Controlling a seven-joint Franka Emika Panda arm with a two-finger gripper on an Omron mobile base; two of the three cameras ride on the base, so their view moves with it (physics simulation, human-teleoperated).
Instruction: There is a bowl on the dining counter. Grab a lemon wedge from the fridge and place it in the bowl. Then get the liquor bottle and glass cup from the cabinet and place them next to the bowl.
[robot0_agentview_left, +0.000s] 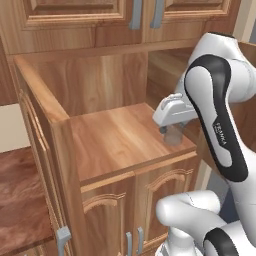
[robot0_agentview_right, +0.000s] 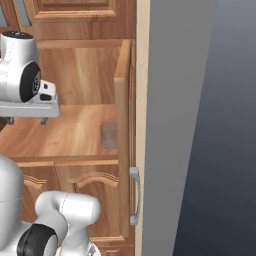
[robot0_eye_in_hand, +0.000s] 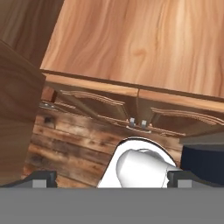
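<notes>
Nearest you, the lower wooden cabinet doors (robot0_agentview_left: 132, 210) with grey handles sit shut under the counter. Above them, your end effector (robot0_agentview_left: 169, 129) hangs in front of the brown wooden counter (robot0_agentview_left: 115, 140) inside the open cabinet bay, its fingers spread wide and holding nothing. Well off to its right stands the clear glass cup (robot0_agentview_left: 175, 135), upright on the counter near the front edge; from the right base camera it (robot0_agentview_right: 108, 135) appears close to the open wooden cabinet door (robot0_agentview_right: 125, 125). Farther back rises the wooden back panel (robot0_agentview_left: 95, 82).
</notes>
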